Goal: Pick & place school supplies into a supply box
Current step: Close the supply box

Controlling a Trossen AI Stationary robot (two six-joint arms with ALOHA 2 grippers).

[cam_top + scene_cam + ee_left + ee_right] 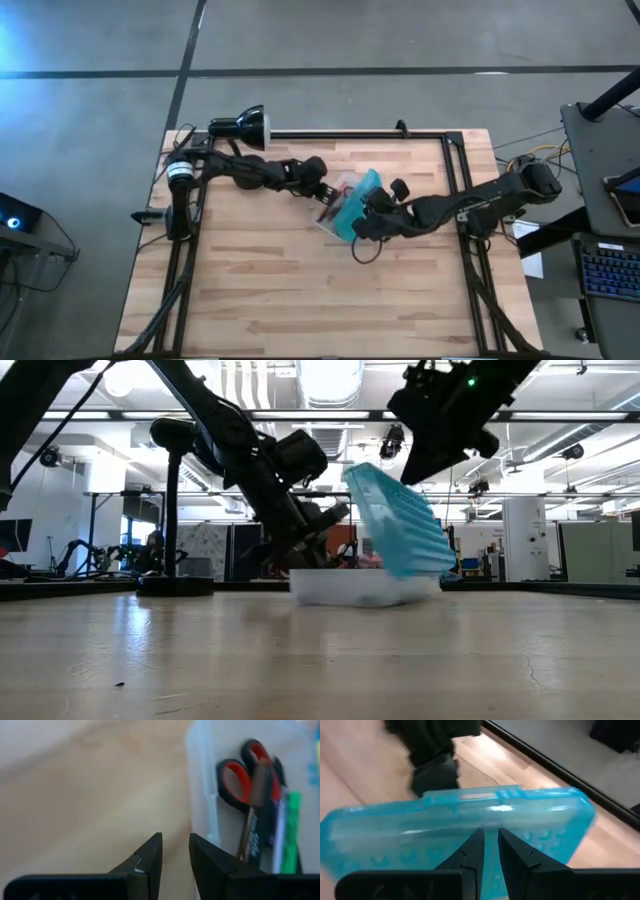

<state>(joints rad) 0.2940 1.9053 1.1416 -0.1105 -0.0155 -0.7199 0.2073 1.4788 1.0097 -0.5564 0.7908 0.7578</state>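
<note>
right claw (490, 845) against teal lid (460, 830)

floor (350, 35): grey concrete w/ dark seams | ceiling lights (330, 375): bright | keyboard (610, 272): on side desk

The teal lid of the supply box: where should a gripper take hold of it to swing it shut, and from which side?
Judging from its pose, best at the teal lid's free long edge, approached from above on the right gripper's side. The lid stands tilted over the clear tray, and the left gripper sits on the other side, beside the scissors.
</note>
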